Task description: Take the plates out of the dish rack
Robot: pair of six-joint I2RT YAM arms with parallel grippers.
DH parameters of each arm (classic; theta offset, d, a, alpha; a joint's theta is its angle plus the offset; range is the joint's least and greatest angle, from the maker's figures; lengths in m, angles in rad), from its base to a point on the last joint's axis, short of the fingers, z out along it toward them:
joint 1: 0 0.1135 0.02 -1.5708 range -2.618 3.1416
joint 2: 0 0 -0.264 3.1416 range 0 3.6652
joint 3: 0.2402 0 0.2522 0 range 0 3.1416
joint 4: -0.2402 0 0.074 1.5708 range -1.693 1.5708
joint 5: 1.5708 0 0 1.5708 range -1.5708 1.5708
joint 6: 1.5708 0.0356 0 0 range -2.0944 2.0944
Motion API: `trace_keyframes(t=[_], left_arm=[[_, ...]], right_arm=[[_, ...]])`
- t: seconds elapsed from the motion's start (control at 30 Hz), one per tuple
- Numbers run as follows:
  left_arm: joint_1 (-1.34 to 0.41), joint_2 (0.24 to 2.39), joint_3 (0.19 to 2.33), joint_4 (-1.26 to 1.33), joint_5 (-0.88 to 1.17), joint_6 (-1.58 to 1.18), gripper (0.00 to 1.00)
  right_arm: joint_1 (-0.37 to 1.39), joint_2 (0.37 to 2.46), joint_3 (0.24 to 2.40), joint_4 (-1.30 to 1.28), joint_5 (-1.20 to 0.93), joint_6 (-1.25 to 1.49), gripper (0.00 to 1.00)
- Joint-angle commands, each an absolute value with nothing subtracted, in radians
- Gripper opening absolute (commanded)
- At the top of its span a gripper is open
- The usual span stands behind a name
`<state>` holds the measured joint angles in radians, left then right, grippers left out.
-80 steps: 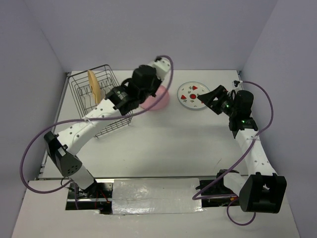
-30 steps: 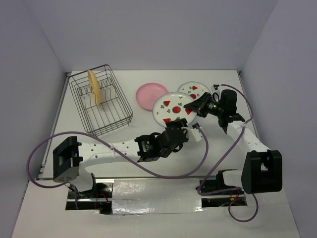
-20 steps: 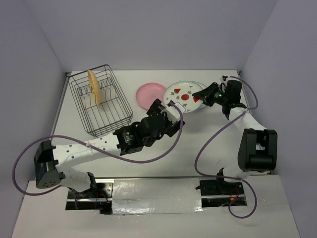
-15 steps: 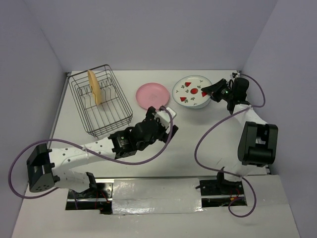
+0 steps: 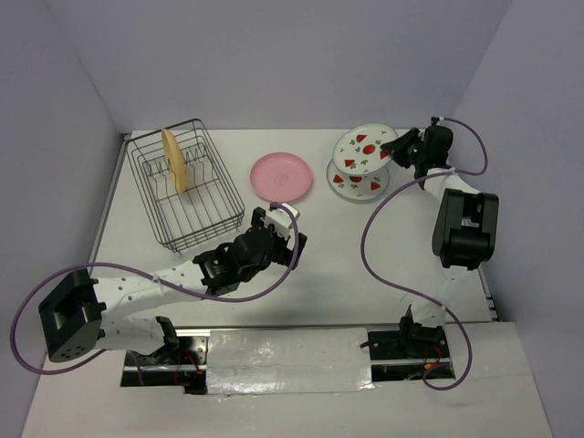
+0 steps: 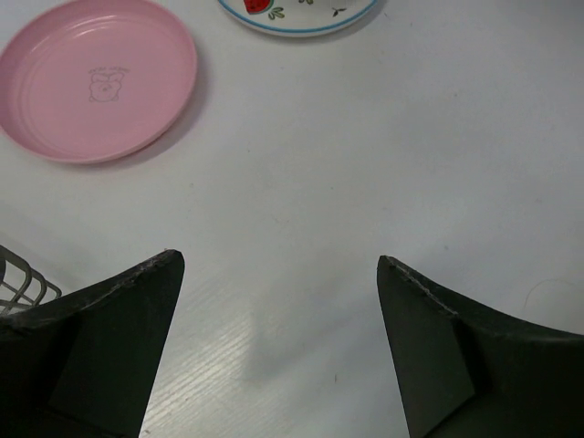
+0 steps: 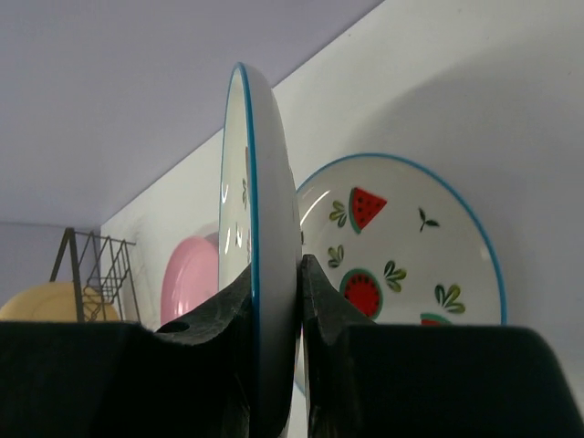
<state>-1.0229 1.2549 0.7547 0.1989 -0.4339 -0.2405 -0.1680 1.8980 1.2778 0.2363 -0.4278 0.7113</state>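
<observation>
Four plates: one pink plate on the table, one yellow plate in the dish rack, two white — and the right gripper squeezes a white plate, the left gripper wide open.

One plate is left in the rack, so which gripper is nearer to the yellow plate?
Left. The left gripper hangs open, near-right of the yellow plate; the right gripper, far right, grips a watermelon plate.
</observation>
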Motion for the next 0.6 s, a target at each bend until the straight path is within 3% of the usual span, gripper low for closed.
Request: trace_keyframes(t=[0.0,0.4,0.57], left_arm=[[-1.017,1.235,0.761,0.284,-0.439,-0.265,0.99],[-1.012,1.250,0.753,0.307,-0.419,-0.281,0.99],[-1.012,1.224,0.744,0.311,-0.423,-0.278,0.99]], right_arm=[[-0.161,1.914,1.377,0.330,-0.411,0.699,0.00],[-0.161,2.009,1.365,0.356,-0.433,0.724,0.00],[-0.161,2.025,1.338,0.405,-0.466,0.738,0.06]])
